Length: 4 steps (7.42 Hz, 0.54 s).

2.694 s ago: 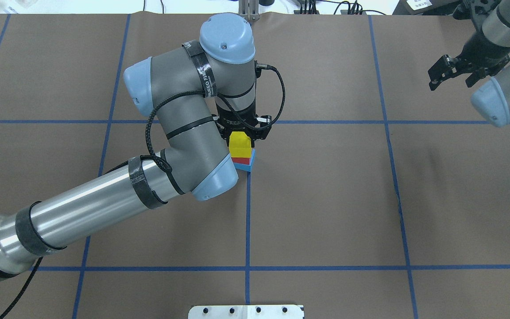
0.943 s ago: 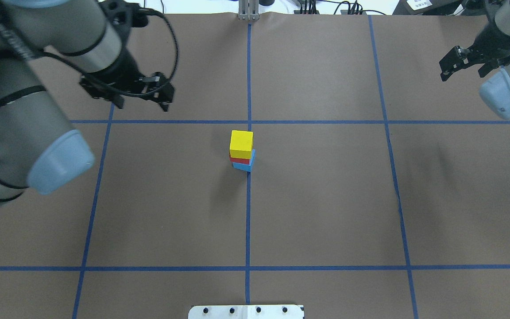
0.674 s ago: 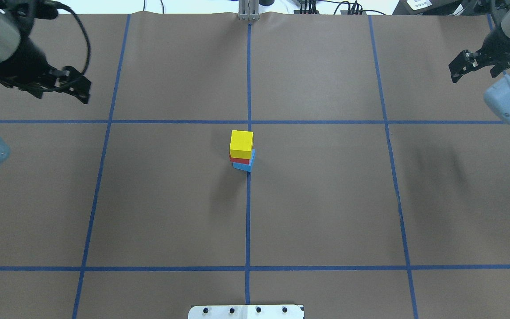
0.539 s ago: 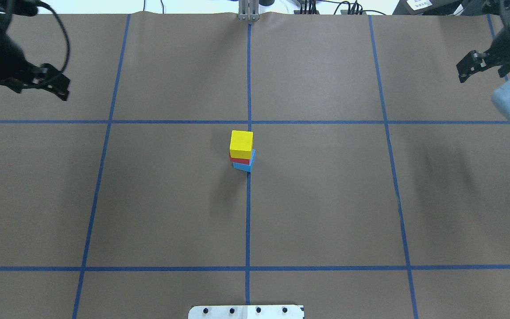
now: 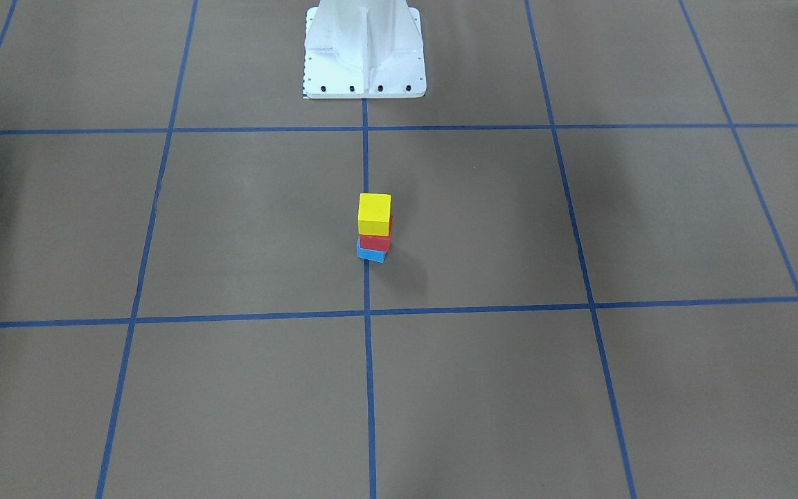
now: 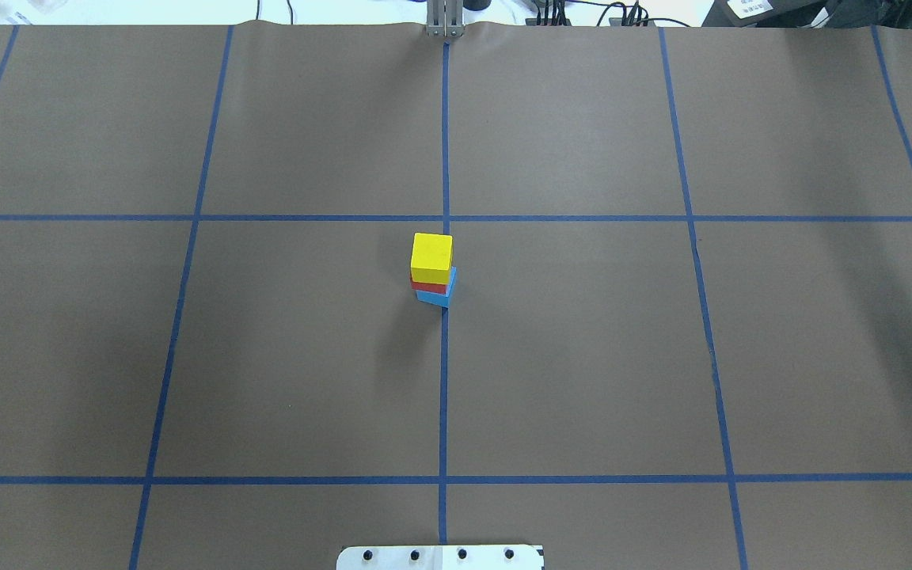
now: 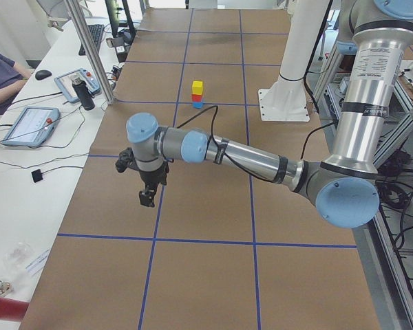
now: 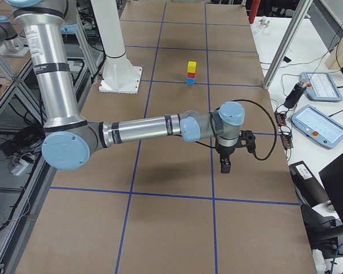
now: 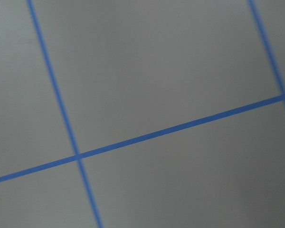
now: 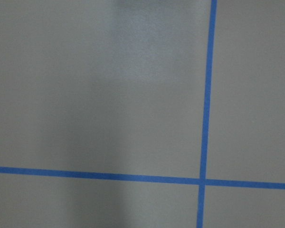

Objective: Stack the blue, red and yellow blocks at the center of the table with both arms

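Note:
The yellow block [image 6: 431, 252] sits on the red block [image 6: 427, 286], which sits on the blue block [image 6: 434, 298], at the table's center crossing. The blue block is turned a little under the others. The stack also shows in the front-facing view [image 5: 374, 211] and small in both side views. No gripper touches it. My left gripper [image 7: 146, 196] hangs over the table's left end, far from the stack. My right gripper [image 8: 224, 165] hangs over the right end. Both show only in the side views, and both are open.
The white robot pedestal [image 5: 364, 48] stands behind the stack. Blue tape lines grid the brown table. Desks with teach pendants [image 7: 29, 125] [image 8: 319, 123] and aluminium posts [image 7: 89, 51] line the operators' side. The wrist views show only table and tape.
My left gripper let go of the yellow block and pulled back to the left. Both arms have left the overhead view. The stack has not moved.

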Motion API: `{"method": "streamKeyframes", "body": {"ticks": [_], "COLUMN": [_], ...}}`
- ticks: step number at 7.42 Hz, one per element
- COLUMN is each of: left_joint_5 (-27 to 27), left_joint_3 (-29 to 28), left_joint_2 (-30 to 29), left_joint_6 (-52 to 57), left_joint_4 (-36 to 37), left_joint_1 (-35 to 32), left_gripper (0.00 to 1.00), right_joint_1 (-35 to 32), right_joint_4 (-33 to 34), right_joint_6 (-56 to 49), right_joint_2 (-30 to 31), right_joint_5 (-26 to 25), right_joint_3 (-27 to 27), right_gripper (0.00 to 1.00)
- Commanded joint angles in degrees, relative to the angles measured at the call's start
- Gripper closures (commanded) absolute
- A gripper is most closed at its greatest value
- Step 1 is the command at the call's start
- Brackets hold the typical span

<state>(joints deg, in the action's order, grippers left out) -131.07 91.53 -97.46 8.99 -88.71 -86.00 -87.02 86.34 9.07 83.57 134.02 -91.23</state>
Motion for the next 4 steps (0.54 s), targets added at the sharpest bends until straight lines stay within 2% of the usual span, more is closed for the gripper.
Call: {"method": "streamKeyframes", "body": {"ticks": [1,2,4], "left_joint_5": [0.11,0.29,0.55], "left_joint_3": [-10.11,-10.83,-6.65], "left_joint_2": [2.09,2.1,2.17], "left_joint_6": [1.21,0.86,-9.97], "left_joint_4": [-12.68,-13.5,-12.71], "left_joint_1": [-1.54,-1.63,-2.16], "left_gripper": [0.0,0.0,0.0], "right_joint_1": [-3.66,-3.77,-3.77], "right_joint_4": [-0.03,-0.03,0.06], "right_joint_6": [-0.64,-0.64,-0.64], "right_joint_2": [7.45,11.05,11.79], "right_joint_5": [1.16,1.16,1.42], "right_joint_3": [-4.29,-6.14,-6.51], "right_gripper": [0.01,0.01,0.01]}}
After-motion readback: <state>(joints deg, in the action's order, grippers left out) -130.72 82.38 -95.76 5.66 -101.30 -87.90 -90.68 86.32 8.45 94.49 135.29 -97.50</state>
